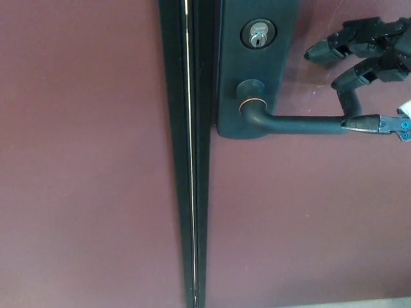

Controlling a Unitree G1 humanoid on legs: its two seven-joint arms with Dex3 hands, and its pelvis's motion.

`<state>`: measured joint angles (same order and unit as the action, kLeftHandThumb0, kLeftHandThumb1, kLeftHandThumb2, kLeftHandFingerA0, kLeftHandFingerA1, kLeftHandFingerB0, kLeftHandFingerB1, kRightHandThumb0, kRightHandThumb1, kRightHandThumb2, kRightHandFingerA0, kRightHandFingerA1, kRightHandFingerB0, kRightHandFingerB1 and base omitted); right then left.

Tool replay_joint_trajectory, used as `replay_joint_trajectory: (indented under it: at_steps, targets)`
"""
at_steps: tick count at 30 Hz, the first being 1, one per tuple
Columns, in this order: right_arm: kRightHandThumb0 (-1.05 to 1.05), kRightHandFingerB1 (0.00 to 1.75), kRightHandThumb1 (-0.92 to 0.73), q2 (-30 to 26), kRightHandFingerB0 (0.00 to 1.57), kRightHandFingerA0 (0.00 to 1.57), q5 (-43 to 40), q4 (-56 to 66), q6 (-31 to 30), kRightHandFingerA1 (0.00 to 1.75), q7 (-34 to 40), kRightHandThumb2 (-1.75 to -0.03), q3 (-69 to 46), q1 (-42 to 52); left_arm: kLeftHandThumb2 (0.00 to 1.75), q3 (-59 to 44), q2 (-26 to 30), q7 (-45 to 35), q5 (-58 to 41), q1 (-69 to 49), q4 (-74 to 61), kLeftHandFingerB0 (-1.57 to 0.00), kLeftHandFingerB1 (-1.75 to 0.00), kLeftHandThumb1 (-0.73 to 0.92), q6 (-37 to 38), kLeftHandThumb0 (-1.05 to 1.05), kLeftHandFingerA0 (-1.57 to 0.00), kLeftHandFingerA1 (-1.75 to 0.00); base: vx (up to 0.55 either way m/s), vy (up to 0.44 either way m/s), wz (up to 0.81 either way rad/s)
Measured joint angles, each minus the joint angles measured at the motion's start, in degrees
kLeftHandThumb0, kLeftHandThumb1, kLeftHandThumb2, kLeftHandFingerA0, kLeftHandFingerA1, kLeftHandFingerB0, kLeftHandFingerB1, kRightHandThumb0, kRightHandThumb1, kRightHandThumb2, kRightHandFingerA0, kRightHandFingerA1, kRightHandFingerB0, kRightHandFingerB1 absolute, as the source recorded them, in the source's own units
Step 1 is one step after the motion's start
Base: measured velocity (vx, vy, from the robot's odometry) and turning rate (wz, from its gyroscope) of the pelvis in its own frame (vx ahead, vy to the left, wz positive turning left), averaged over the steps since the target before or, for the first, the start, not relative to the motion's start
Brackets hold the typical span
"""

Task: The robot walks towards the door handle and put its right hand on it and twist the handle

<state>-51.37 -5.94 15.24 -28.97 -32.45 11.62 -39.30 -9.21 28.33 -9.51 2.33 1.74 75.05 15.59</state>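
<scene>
A black lever handle [302, 123] juts right from a dark backplate [253, 83] on the maroon door, with its tip bent upward. My right hand [379, 67] reaches in from the right edge at the lever's far end. Its two fingers [327, 48] spread apart above the lever, and the lower one sits at the upturned tip. The thumb [363, 123] lies against the lever's bend. The hand is open, not closed round the lever. The lever is level. My left hand does not show.
A silver keyhole [257, 33] sits in the backplate above the lever. A dark vertical seam [189, 160] with a bright strip divides the two maroon door leaves. A sliver of pale floor [359, 303] shows at the bottom right.
</scene>
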Motion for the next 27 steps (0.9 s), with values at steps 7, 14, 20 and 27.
replay_joint_trajectory:
  at_steps: [7, 14, 20, 27]
  targets:
    - [-0.52, 0.33, -0.5, 0.27, 0.38, 0.45, 2.97, -1.32, -0.35, 0.38, -2.24, -0.56, 1.86, -2.54, 0.6, 0.04, 0.11, -0.01, -0.01, 0.05, 0.0, -0.51, -0.69, 0.31, 0.0, -0.29, -0.55, -0.84, 0.0, 0.0, 0.0]
    - [-0.48, 0.45, -0.39, 0.84, 0.27, 0.41, 6.16, -1.14, -1.28, 0.54, -4.08, -0.79, 5.37, -5.31, 0.6, 0.19, 0.17, -0.36, 0.0, -0.07, -0.02, -0.51, -0.7, 0.29, 0.09, -0.29, -0.56, -0.85, 0.0, 0.0, 0.0]
    - [-0.52, 0.34, -0.52, 1.13, 0.38, 0.44, 8.49, 0.27, -2.49, 0.38, -5.57, -0.57, 7.25, -6.09, 0.61, 0.29, 0.24, -0.5, -0.03, -0.18, -0.03, -0.51, -0.7, 0.29, 0.16, -0.29, -0.56, -0.85, 0.0, 0.0, 0.0]
    - [-0.5, 0.45, -0.39, 1.37, 0.28, 0.4, 10.48, 0.43, -3.18, 0.52, -8.2, -0.77, 9.08, -7.24, 0.61, 0.34, 0.29, -0.53, -0.07, -0.33, -0.08, -0.51, -0.7, 0.29, 0.45, -0.29, -0.55, -0.86, 0.0, 0.0, 0.0]
